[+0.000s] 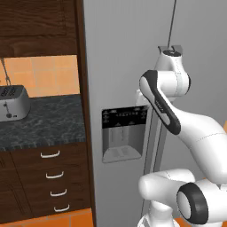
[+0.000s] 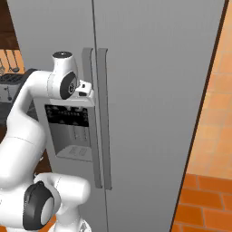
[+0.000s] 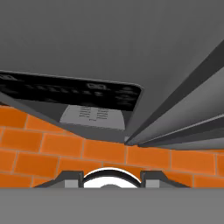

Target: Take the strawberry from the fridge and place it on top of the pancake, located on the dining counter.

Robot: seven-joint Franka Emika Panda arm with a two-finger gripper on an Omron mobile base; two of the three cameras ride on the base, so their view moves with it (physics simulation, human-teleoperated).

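The fridge (image 2: 149, 90) stands closed right in front of the claw (image 2: 85, 87), both doors shut, so the strawberry must be somewhere behind them, out of sight; neither the pancake nor its table is anywhere near the claw here. The step in hand is, by my reading, opening the fridge: the arm (image 1: 177, 119) reaches up so the claw hangs short of the left door's long handle (image 2: 87, 68), just above the black dispenser panel (image 2: 70, 115) and just beside the right door's handle (image 2: 103, 118). Whether the claw is open or closed I cannot tell. Next, it likely needs a firm hold on the handle and a pull outward along the door's swing. Far off to the claw's left a toaster (image 1: 12, 103) sits on the dark table (image 1: 48, 122).
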